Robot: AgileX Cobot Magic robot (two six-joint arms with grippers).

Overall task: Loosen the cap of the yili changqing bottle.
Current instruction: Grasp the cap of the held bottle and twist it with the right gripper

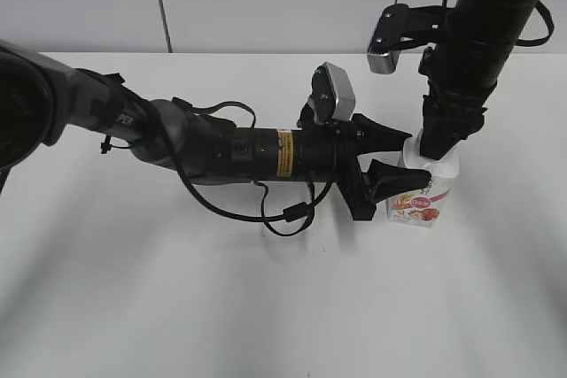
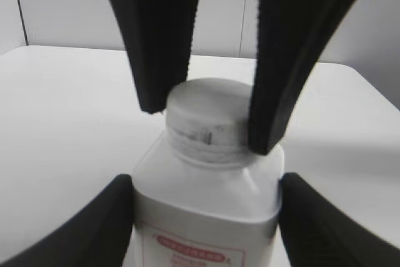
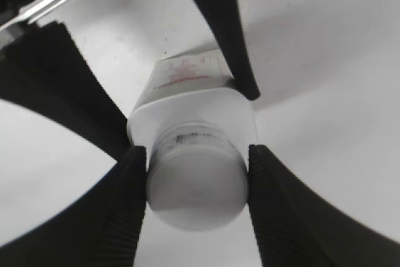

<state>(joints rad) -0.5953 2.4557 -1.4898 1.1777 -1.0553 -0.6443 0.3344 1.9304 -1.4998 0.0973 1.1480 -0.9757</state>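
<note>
The bottle (image 1: 425, 192) stands upright on the white worktop (image 1: 266, 307), at the right side of the exterior view. It is a small white plastic bottle with a squarish body and sloped shoulders (image 2: 206, 186). On the lower half there is a label (image 1: 416, 207) with a pink and red fruit picture; in the left wrist view only the top edge of the label (image 2: 190, 254) shows.

The cap (image 3: 195, 189) is round and white, narrower than the body, and it sits on the neck of the bottle. A small dark print mark is on its side (image 2: 203, 134). In the exterior view the cap is hidden.
</note>
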